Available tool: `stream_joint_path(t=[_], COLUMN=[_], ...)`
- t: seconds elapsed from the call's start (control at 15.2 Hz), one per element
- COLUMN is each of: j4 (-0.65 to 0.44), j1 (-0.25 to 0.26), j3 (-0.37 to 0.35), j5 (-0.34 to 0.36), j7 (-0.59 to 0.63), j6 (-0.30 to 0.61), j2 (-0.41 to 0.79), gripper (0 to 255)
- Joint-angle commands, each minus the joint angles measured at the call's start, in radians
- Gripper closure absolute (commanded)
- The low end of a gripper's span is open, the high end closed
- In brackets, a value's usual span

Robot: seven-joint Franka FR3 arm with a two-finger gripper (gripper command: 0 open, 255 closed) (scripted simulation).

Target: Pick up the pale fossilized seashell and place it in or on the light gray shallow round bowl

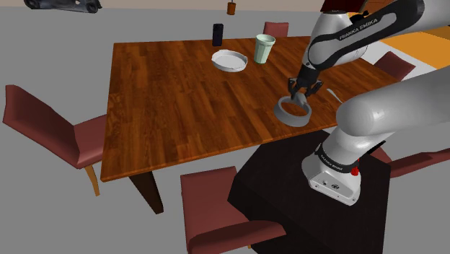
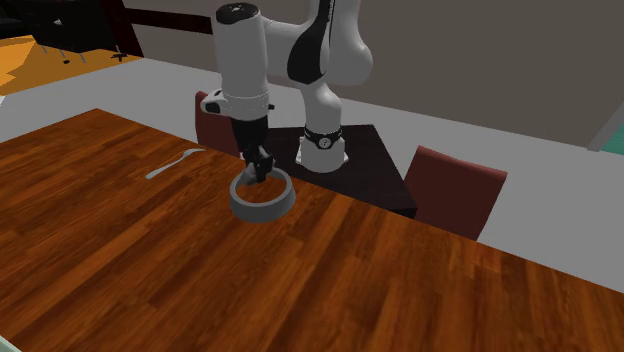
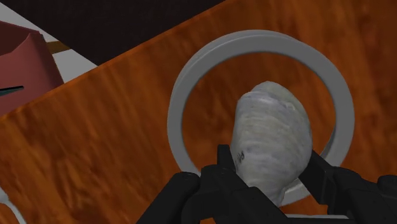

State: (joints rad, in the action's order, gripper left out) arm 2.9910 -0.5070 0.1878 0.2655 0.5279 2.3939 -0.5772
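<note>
my pincer (image 3: 268, 160) is clenched on the pale seashell (image 3: 270, 130), a finger on each flank near its lower end. most of the ridged, rounded body sticks out past my fingertips. that is my first worry: gripped so near one end, the shell could swivel between the pads if i jolt.

the shell hangs over the grey bowl (image 3: 180, 105), inside the ring but off centre, and it overlaps the rim on the side nearest my fingers. if i let go here, it could catch that rim and tip outward onto the desk (image 3: 95, 140) instead of settling inside. it is egg-like, so i judge it would roll once it landed.

in the second exterior view my pincer (image 2: 258, 172) looks low, about level with the bowl (image 2: 262, 208) at its arm-side edge. i can't tell how much clearance is left. coming down further without shifting toward the bowl's middle could knock a finger against the wall and shove the bowl along the desk (image 2: 150, 260). it is shallow and looks light, so it would slide easily.

a pale fork (image 2: 172, 165) lies on the desk near the bowl, apart from it. a shoved bowl or an escaped shell could run into it.

from the shoulder view, the pincer (image 1: 298, 92) stands over the bowl (image 1: 281, 112), which sits close to the stand-side edge of the desk (image 1: 180, 94). a shell bouncing out that way could drop to the floor. the white dish (image 1: 229, 60) and the pale green cup (image 1: 264, 49) are well beyond the bowl, out of harm's way.
</note>
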Motion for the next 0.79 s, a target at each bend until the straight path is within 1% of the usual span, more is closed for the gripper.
stream_joint_path(t=[0.0, 0.2, 0.66, 0.73], j4=[0.011, 0.022, 0.022, 0.022], j1=[-0.004, -0.008, -0.008, -0.008], j3=[0.003, 0.006, 0.006, 0.006], j5=[0.008, 0.019, 0.019, 0.019], j7=[0.004, 0.012, 0.012, 0.012], j6=[0.044, 0.111, 0.111, 0.111], j2=[0.032, 0.088, 0.088, 0.088], gripper=[255, 255, 255, 0])
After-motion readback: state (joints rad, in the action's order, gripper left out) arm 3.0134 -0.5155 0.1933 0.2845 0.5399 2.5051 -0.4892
